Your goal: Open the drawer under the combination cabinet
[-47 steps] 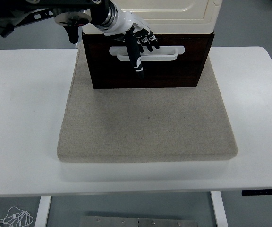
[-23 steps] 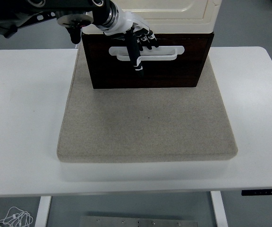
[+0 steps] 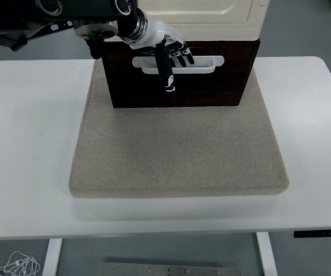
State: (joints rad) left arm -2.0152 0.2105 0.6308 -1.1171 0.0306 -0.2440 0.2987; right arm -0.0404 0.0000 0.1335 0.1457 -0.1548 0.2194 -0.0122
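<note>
At the drawer (image 3: 177, 75) front, left robot hand (image 3: 166, 52) with fingers open at the white handle (image 3: 197, 64).

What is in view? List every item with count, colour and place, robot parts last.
table: one, white, fills the picture.
mat: one, beige-grey, on the table's middle.
cabinet: one, cream, at the top, above the drawer.
drawer: one, dark brown, on the mat's far edge, beneath the cabinet.
handle: one, white, on the drawer's front.
cable: one, white, on the floor at the bottom left.
left arm: one, black, reaching in from the top left.
left hand: one, white and black, at the handle, fingers over the bar.
</note>
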